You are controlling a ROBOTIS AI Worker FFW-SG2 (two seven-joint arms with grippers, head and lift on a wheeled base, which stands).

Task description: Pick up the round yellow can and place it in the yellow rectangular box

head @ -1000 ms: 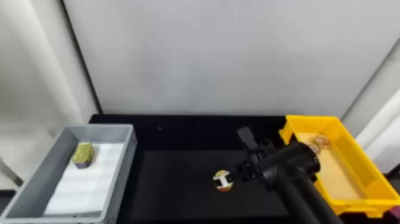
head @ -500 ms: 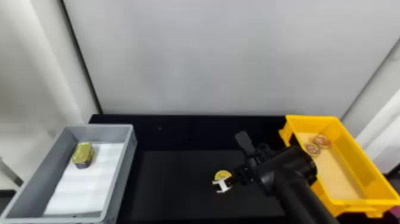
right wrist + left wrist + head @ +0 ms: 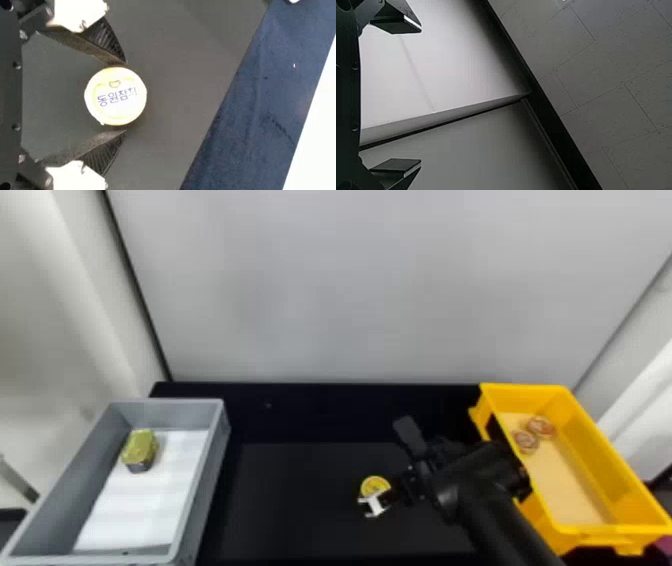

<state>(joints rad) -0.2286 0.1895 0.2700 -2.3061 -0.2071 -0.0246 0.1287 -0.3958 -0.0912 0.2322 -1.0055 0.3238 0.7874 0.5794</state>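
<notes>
In the head view, my right gripper [image 3: 381, 499] is low over the dark table, around the round yellow can [image 3: 375, 485], whose lid is partly covered by a white finger part. The right wrist view has the can [image 3: 115, 96] lid up between the open fingers of my right gripper [image 3: 126, 97]; the fingertips stand close at either side, with a narrow gap at one. My left gripper [image 3: 420, 96] stands open and idle before a pale wall, nothing between its fingers. The yellow rectangular box [image 3: 615, 462] is at the right with two round cans [image 3: 526, 441] inside.
At the left of the dark table [image 3: 295, 500] stands a grey box [image 3: 207, 477] holding a yellow-green can [image 3: 140, 449] on a white sheet [image 3: 142, 495]. My right forearm slants past the yellow box's near left side. A light wall [image 3: 375, 285] rises behind the table.
The white finger part first covered the can's middle; it now sits at the can's near side, with more yellow lid showing. The right arm has shifted slightly left and toward the near edge.
</notes>
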